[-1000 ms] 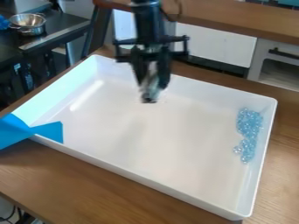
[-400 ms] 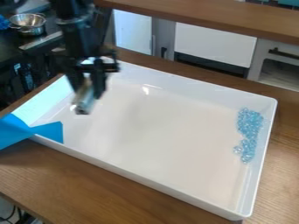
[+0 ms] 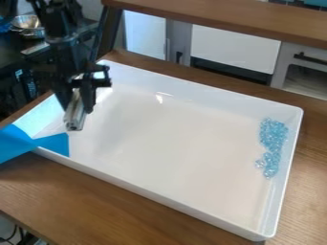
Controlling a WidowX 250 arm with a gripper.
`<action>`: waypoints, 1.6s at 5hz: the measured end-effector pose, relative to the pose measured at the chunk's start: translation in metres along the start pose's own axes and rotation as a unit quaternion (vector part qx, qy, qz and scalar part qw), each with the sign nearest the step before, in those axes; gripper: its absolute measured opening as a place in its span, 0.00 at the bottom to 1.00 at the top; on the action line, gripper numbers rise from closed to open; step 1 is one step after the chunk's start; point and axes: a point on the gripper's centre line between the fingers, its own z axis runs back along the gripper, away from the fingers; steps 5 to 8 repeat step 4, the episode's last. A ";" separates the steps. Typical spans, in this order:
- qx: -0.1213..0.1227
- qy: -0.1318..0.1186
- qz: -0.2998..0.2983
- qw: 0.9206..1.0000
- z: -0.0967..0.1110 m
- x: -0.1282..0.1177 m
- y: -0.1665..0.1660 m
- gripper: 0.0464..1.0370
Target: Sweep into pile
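Blue beads (image 3: 273, 138): loose, uneven cluster inside tray (image 3: 153, 188), beside its right wall as seen in camera view; few beads at cluster's lower left. Claw (image 3: 76, 98): above tray's left part, well apart from beads, pointing down at slight tilt; fingers part-way apart, closed about silvery piece (image 3: 74, 117). Blue sheet (image 3: 16, 143): over tray's left corner. Tabletop (image 3: 92, 192): wooden, under tray. Metal pot (image 3: 30, 25): beyond tray, upper left, partly behind arm.

Fingers (image 3: 89, 99) grip a silvery object (image 3: 74, 114) above a white tray (image 3: 172, 148); blue beads (image 3: 273, 139) lie inside.
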 end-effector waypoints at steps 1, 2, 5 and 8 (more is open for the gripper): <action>0.010 0.008 0.041 0.999 -0.019 -0.001 0.008 0.40; 0.013 0.016 0.051 0.998 -0.022 -0.003 0.009 0.72; 0.012 0.035 0.061 0.997 -0.011 -0.009 0.006 0.97; 0.012 0.035 0.061 0.997 -0.011 -0.009 0.006 0.97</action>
